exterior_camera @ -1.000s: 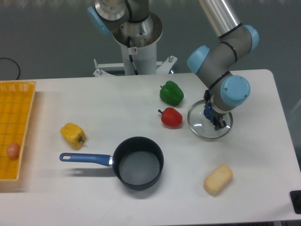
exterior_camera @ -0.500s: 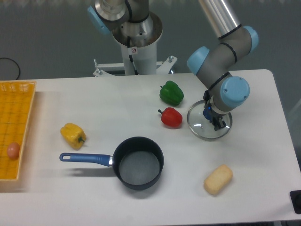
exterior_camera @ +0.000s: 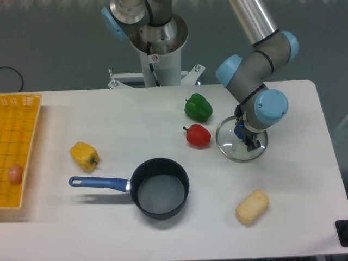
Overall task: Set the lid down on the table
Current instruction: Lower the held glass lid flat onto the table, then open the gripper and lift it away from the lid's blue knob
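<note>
The lid (exterior_camera: 230, 143) is a round clear glass disc with a thin metal rim. It lies low over the white table (exterior_camera: 136, 117) at the right, beside the red pepper. My gripper (exterior_camera: 242, 135) points down over the lid's centre and sits around its blue knob, which shows only as a small blue patch under the wrist. The fingers are mostly hidden by the wrist. I cannot tell whether the lid touches the table.
A dark saucepan (exterior_camera: 156, 187) with a blue handle stands at front centre. A red pepper (exterior_camera: 198, 135) and a green pepper (exterior_camera: 198, 107) lie left of the lid. A yellow pepper (exterior_camera: 84, 155), a bread roll (exterior_camera: 252, 206) and a yellow basket (exterior_camera: 17, 147) are also here.
The gripper and the lid have hardly moved. Nothing else has moved.
</note>
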Action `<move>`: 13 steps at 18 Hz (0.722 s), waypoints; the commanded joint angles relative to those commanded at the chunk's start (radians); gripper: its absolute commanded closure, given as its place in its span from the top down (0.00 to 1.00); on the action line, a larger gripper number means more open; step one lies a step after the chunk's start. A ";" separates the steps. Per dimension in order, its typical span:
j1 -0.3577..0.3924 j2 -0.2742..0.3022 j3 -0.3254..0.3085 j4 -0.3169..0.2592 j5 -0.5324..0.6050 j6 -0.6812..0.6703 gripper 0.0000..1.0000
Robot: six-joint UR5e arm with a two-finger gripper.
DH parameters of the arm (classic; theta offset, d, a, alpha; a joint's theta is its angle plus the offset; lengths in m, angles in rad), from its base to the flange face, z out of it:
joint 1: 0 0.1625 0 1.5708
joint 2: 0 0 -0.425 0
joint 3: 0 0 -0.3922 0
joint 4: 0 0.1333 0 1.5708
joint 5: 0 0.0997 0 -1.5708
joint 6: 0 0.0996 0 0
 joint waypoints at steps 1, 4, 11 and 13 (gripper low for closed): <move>-0.002 0.000 -0.002 0.000 0.002 0.000 0.66; -0.002 0.000 -0.002 0.000 0.002 0.000 0.66; -0.002 -0.003 -0.006 0.000 0.002 0.002 0.73; -0.002 -0.003 -0.006 0.000 0.002 0.003 0.77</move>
